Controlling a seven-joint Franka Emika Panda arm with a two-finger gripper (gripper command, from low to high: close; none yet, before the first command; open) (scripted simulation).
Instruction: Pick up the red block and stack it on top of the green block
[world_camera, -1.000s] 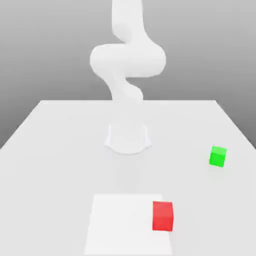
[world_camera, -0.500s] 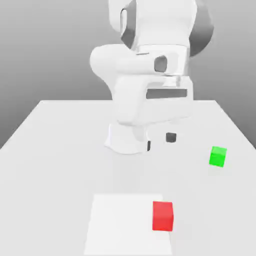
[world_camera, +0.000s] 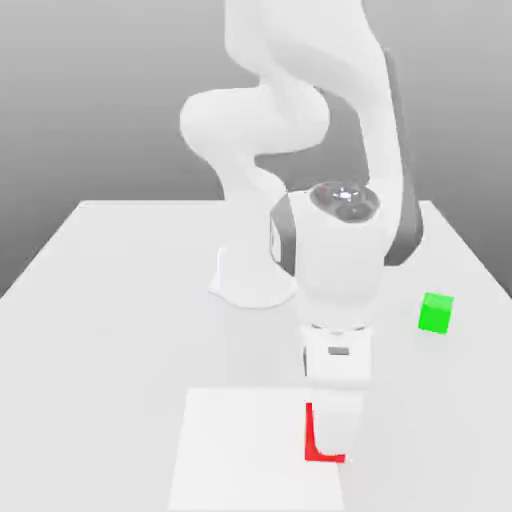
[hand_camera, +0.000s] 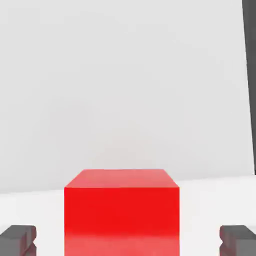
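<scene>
Grey, featureless backdrop rises behind a pale white tabletop (world_camera: 120, 300), with a slightly brighter white square patch (world_camera: 240, 440) marked near the front edge. On that patch sits the small bright-red cube with matte faces, the red block (world_camera: 318, 448), partly hidden in the exterior view by the white arm's hand, which hangs directly over it. The two-finger gripper (hand_camera: 125, 239) straddles the block: in the hand view the dark grey fingertips (hand_camera: 17, 239) stand one on each side of the red cube, with clear gaps of white surface between each pad and the cube's side faces, so the jaws are open and nothing is gripped yet. The block rests flat on the table, square to the fingers and centred between them. The small bright-green matte cube, the green block (world_camera: 435, 313), sits well apart, farther back and toward the exterior view's right, untouched and with nothing on top of it. As a judgement, the task is at its early stage: the approach to the red block looks done, while closing on it, lifting, carrying it across to the green block and setting it down on top all remain.
</scene>
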